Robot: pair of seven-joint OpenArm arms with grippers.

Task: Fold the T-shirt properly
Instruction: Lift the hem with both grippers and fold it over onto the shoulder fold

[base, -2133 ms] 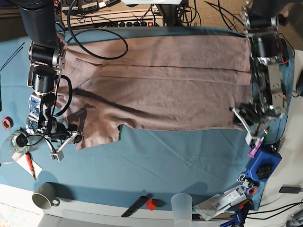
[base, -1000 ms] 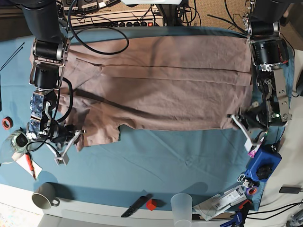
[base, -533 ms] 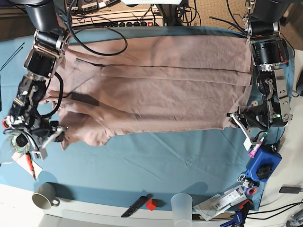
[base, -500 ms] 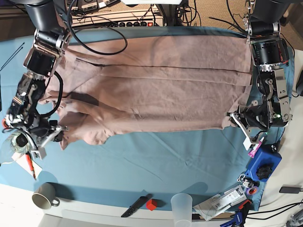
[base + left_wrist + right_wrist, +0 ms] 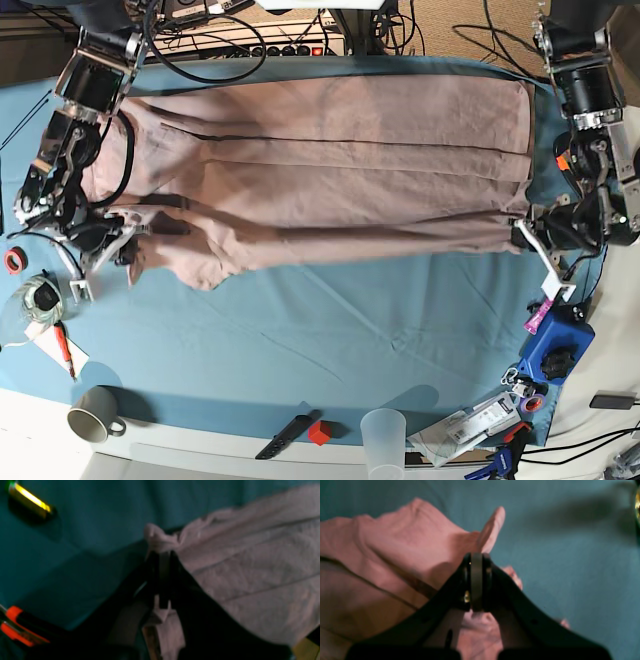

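T-shirt (image 5: 330, 170) is held up off the worktop at its near edge, its far part lying across the far half, on the teal cloth, long axis side to side. Near edge sits farther back than half a second ago; more bare cloth shows in front of it.

Left gripper (image 5: 160, 555): jaws closed tight on a bunched corner of the T-shirt (image 5: 250, 562), fabric pinched into a small knot at the tips. In the base view it sits at the T-shirt's right near corner (image 5: 527, 232), shifted outward and back from its earlier spot; that edge now drawn straighter.

Right gripper (image 5: 476, 562): jaws closed on a fold of the T-shirt (image 5: 395, 555), a flap sticking up past the tips. In the base view it holds the T-shirt's left near part (image 5: 115, 240), moved back toward the T-shirt's far edge since the earlier frame. The sleeve end that hung forward is pulled in; only a short lobe (image 5: 205, 272) points toward the near side.

Mug (image 5: 93, 413), clear cup (image 5: 383, 435) and black knife (image 5: 288, 432) stand well clear of the T-shirt's near edge, unchanged. Red tape roll (image 5: 14, 261) just left of the right gripper.
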